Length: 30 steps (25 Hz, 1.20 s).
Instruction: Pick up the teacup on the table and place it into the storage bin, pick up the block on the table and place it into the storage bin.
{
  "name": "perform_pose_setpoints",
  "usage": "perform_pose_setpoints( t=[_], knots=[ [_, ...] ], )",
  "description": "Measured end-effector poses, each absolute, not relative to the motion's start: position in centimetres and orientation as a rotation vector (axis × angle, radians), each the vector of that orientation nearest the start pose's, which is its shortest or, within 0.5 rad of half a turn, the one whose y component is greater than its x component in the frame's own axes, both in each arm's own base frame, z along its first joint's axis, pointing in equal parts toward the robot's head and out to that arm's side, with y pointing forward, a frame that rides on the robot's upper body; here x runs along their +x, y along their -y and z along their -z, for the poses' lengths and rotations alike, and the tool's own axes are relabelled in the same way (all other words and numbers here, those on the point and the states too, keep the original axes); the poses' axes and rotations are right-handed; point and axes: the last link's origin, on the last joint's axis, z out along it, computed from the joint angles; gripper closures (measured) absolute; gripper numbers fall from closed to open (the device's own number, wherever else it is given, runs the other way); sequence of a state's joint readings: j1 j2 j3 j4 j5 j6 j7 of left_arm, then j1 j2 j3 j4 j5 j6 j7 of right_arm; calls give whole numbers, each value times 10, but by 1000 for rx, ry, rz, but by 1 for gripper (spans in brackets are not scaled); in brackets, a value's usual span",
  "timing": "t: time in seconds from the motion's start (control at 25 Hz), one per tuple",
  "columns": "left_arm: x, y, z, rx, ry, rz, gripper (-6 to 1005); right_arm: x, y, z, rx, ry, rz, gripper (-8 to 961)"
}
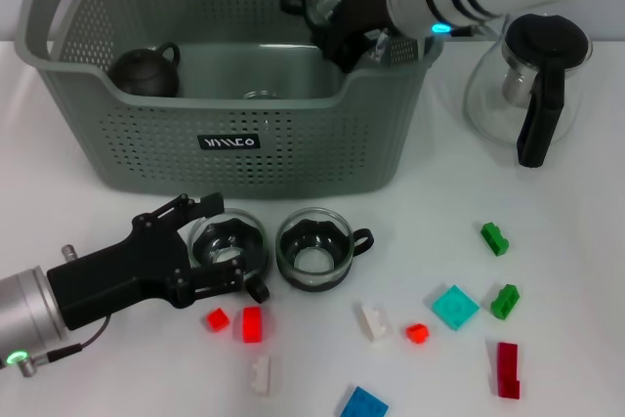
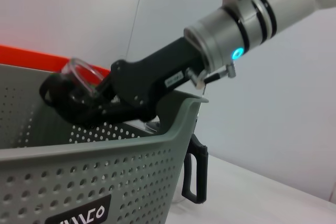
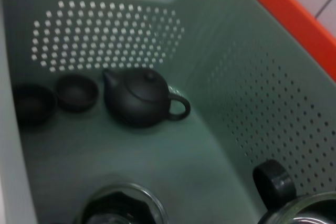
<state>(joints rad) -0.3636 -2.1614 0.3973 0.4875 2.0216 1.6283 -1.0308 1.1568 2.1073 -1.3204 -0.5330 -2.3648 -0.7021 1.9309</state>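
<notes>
Grey-green storage bin (image 1: 146, 124) wall leaves right end effector (image 1: 327, 21) fingertips visible.

Head view looked forward and down over table (image 1: 566, 241), storage bin (image 1: 244, 134) partly in frame at far edge. Left wrist view sat low, near bin's front wall (image 2: 79, 182), facing up across its rim. Right wrist view hung close above bin, looking down inside (image 3: 157, 171). All three shared bin.

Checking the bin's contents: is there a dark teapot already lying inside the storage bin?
Yes, the right wrist view shows a dark teapot sitting on the floor of the storage bin.
</notes>
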Motion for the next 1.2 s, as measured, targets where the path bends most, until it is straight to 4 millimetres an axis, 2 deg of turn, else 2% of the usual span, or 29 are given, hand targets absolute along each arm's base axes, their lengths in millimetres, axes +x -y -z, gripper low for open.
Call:
perform_pose_setpoints(
  t=[0.4, 0.88, 1.12, 1.2],
  knots=[
    [-305, -260, 29, -2473, 652, 931, 50, 85, -475, 81, -2561, -62, 175, 811],
    [-305, -258, 30, -2472, 658, 935, 50, 83, -477, 74, -2544, -85, 199, 791],
    [-305, -258, 29, -2474, 662, 941, 50, 70, -475, 58, -2528, -52, 151, 590],
    [-305, -257, 29, -2474, 663, 940, 50, 63, -473, 49, -2516, -43, 106, 493]
  ],
)
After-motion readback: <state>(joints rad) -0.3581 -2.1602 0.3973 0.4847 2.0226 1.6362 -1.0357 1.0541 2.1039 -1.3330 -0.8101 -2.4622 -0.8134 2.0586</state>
